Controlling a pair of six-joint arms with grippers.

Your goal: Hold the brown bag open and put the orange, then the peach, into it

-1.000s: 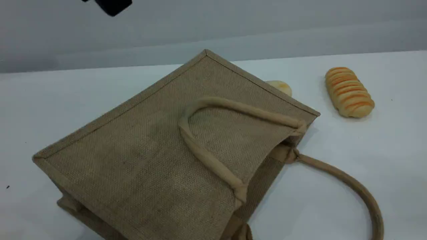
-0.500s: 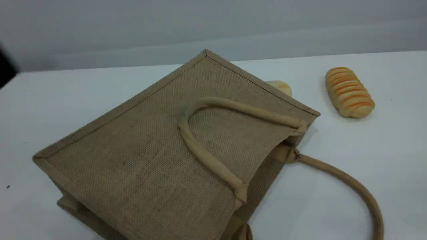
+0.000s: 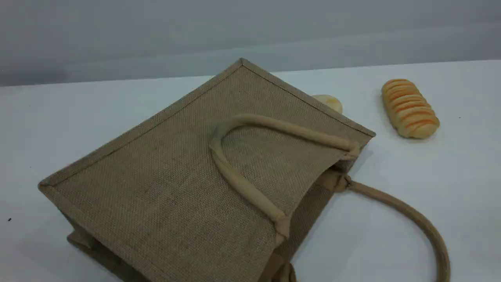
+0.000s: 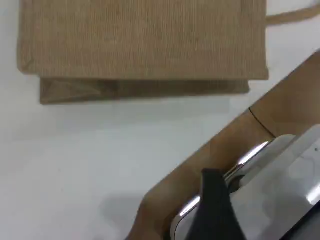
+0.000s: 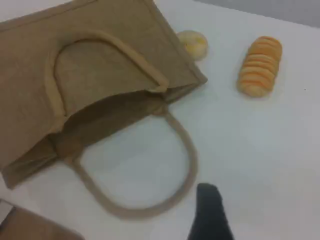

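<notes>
The right gripper (image 5: pixel 210 212) shows only one dark fingertip at the bottom of its own camera view, so the pictures alone do not show the jaws; it reads as standing wide apart with nothing between them. It hovers above the bare tabletop (image 5: pixel 260 165), and the brown bag (image 5: pixel 95 85) lies up and to the left of that fingertip. Nearest to it is the lower handle (image 5: pixel 187 150), a loop lying flat on the tabletop just beyond the tip. Past the loop is the bag's mouth (image 5: pixel 110 115), a dark slit facing the right gripper, with the upper handle (image 5: pixel 55 75) folded back over the top panel.

The left gripper (image 4: pixel 215 210) likewise shows one dark fingertip, spread wide and empty by the same reading. It looks at the bag's closed side edge (image 4: pixel 145 90), well apart from it across white tabletop.

The bag lies flat on its side, its long axis running from bottom left to upper right in the scene view. The right arm looks better placed for the mouth and handles, the left for the side.

Neither the orange nor the peach shows in any view. A striped bread loaf (image 3: pixel 409 107) and a pale bun (image 3: pixel 330 102) sit beyond the bag's far corner.
</notes>
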